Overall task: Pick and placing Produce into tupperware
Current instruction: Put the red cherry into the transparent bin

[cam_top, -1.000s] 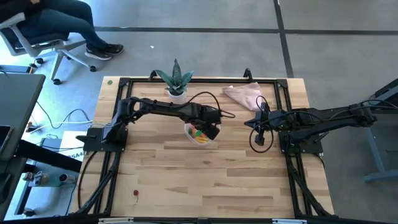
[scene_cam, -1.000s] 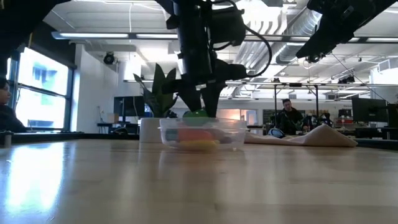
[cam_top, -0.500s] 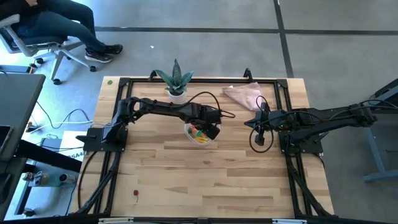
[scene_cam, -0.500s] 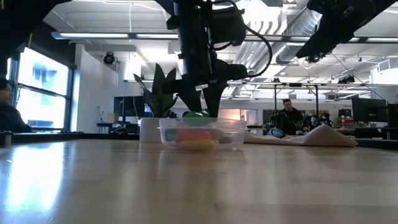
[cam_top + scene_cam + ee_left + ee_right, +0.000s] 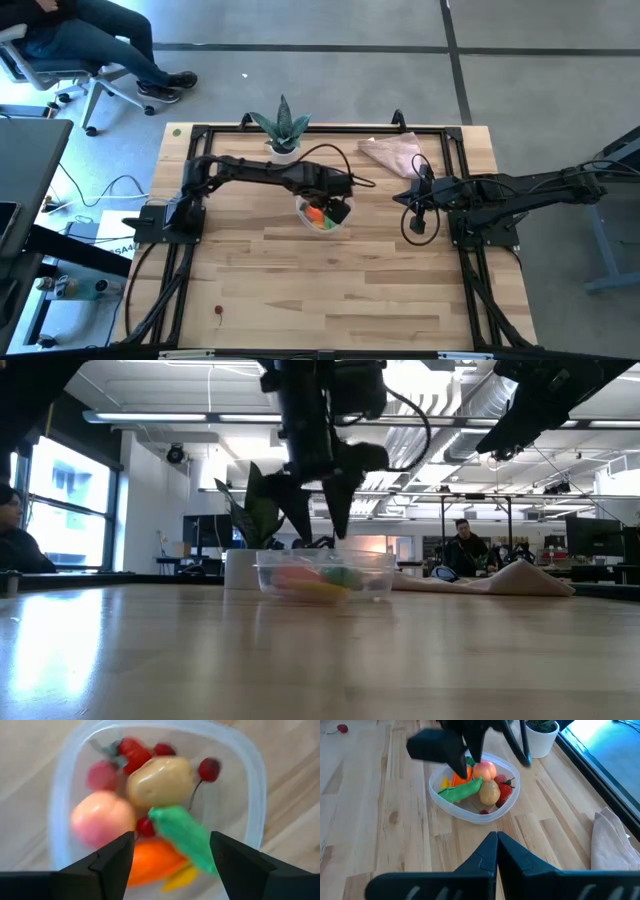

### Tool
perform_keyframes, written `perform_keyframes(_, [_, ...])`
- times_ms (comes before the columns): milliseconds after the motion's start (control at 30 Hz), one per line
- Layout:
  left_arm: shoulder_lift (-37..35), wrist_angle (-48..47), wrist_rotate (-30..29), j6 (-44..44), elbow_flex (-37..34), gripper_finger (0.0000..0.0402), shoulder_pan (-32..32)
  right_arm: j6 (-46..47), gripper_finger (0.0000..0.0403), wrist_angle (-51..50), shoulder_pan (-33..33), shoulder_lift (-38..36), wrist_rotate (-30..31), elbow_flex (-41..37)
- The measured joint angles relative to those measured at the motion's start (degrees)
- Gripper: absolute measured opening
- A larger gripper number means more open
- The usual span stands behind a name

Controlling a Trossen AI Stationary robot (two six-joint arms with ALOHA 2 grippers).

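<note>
The tupperware [image 5: 322, 212] is a small clear tub on the table's middle. It holds the produce: a pink-orange peach [image 5: 100, 822], a beige potato [image 5: 159, 782], an orange carrot [image 5: 150, 867], red berries [image 5: 132, 752] and a green cucumber [image 5: 185, 837] lying across the carrot. My left gripper [image 5: 318, 530] hangs open just above the tub [image 5: 325, 575] and touches nothing. My right gripper [image 5: 418, 215] waits shut over the table's right part. In its wrist view the shut fingers [image 5: 496, 840] point at the tub [image 5: 470, 815].
A spiky plant in a white pot [image 5: 283, 130] stands just behind the tub. A pinkish-beige cloth [image 5: 392, 152] lies at the far right. One stray red berry [image 5: 218, 311] sits near the near-left edge. A person sits on a chair beyond the table's far-left corner.
My left gripper has let go of the green cucumber and risen a little above the tub. The cucumber, earlier between the fingertips at rim height, has dropped in and now lies among the other pieces.
</note>
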Motion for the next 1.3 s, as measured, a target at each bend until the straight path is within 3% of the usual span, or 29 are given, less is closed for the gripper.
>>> perform_keyframes(333, [-6.4,-13.7,3.0,-6.2,2.3,0.0242,-4.0,0.0,0.0,0.0,0.0,0.0,0.0,0.0])
perform_keyframes(500, [-7.1,-24.7,6.8,-8.9,6.7,0.0231,-11.5,0.0,0.0,0.0,0.0,0.0,0.0,0.0])
perform_keyframes(667, [-7.2,-31.9,6.2,-12.3,8.6,0.0218,-22.2,0.0,0.0,0.0,0.0,0.0,0.0,0.0])
perform_keyframes(767, [-7.2,-35.7,4.6,-19.8,8.6,0.021,-28.1,0.0,0.0,0.0,0.0,0.0,0.0,0.0])
perform_keyframes(1033, [-7.8,-35.1,2.2,-35.8,6.8,0.019,-39.5,0.0,0.0,0.0,0.0,0.0,0.0,0.0])
perform_keyframes(1300, [-9.9,-35.1,1.3,-56.9,-0.6,0.0188,-49.2,0.0,0.0,0.0,0.0,0.0,0.0,0.0])
